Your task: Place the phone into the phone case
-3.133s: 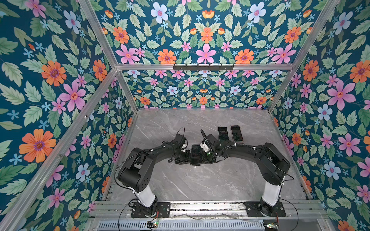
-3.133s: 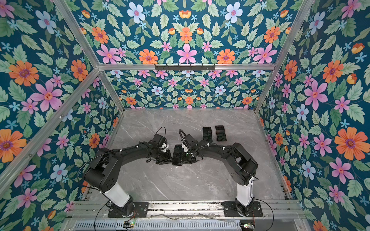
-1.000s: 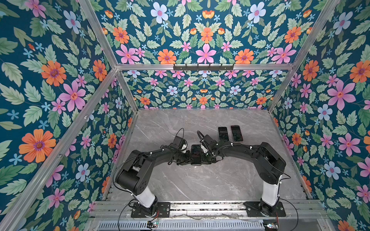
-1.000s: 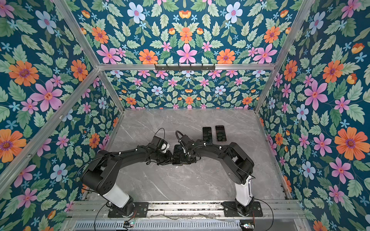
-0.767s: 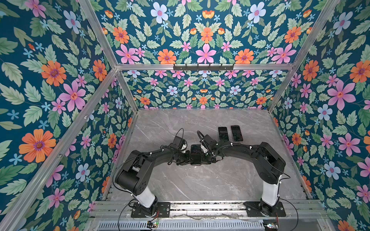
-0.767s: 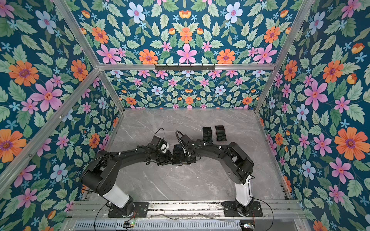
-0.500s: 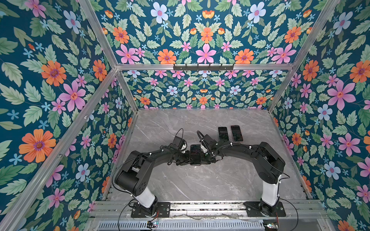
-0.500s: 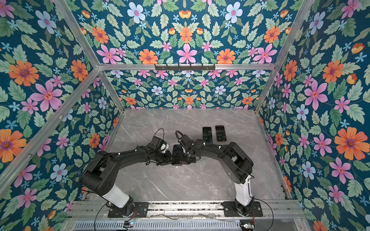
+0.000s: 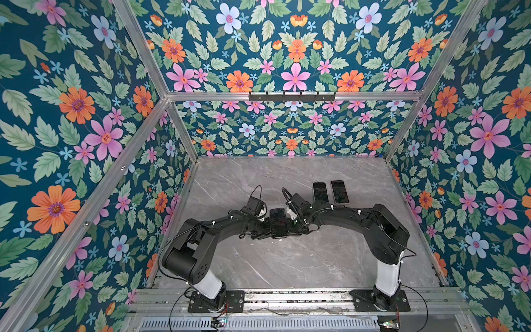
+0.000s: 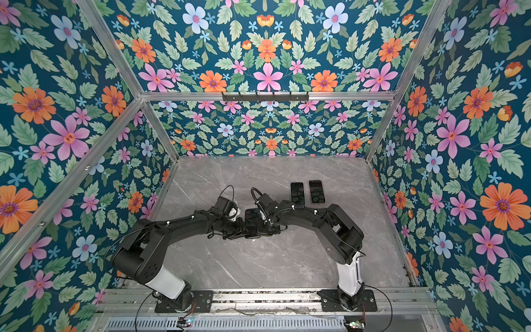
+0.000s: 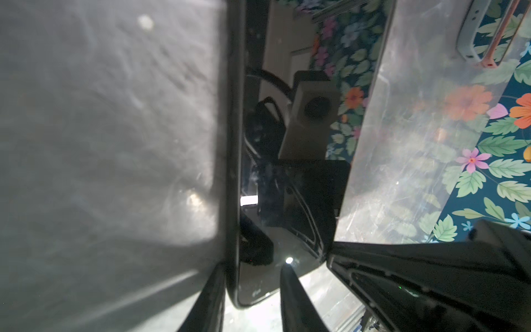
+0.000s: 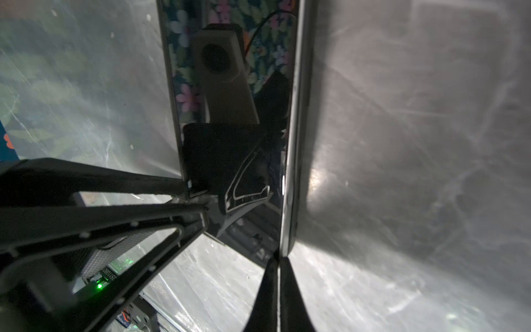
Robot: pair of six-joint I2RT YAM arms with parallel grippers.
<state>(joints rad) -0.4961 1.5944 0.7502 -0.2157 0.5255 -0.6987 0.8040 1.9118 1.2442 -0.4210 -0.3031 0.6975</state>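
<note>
Right arm sits slightly lower than earlier; left tool, part open, straddles phone's edge; right tool, clenched, touches its corner. We judge seating underway: next, press corner home.

Both top views look steeply down; both wrist views face the phone close up.

A robotics lab test cell; silver aluminium frame bars hold floral-printed wall panels; a grey marble-patterned tabletop; black left arm and right arm bolted to a metal base rail.
</note>
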